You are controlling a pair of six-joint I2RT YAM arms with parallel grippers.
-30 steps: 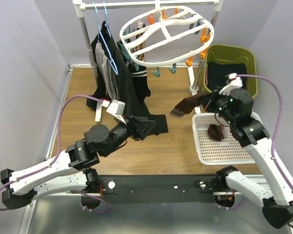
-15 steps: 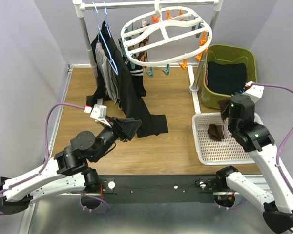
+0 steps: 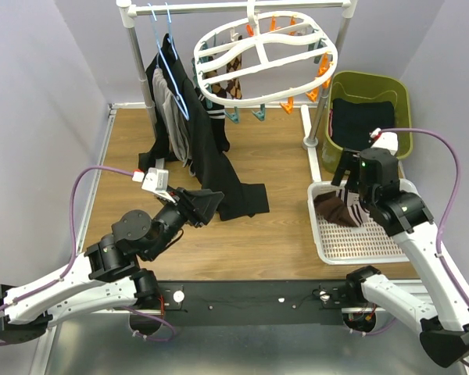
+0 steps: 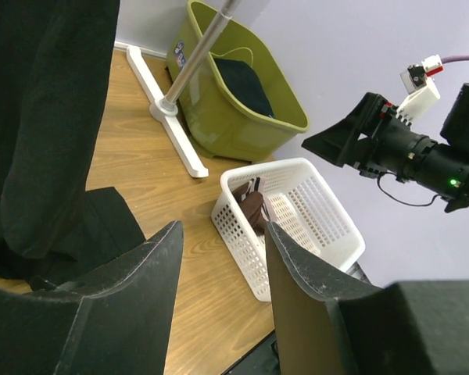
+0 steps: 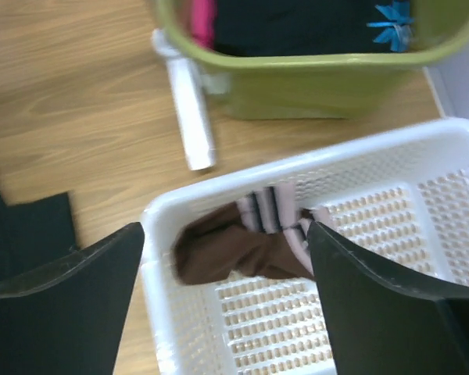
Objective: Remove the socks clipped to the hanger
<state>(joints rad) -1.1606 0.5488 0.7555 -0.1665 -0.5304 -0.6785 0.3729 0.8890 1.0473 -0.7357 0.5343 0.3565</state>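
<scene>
Wooden table (image 3: pixel 273 160), four things down on it.

Over on the right near the front edge sits the white mesh basket (image 3: pixel 314 226), flat on the boards. Just behind it, in the far right corner, the olive-green bin (image 3: pixel 409 117), with a strip of bare wood showing between the two. The rack's white foot bar (image 4: pixel 166 108) runs along the planks beside the bin. And in the middle, the black garment's hem (image 3: pixel 246 199) has pooled onto the wood.
</scene>
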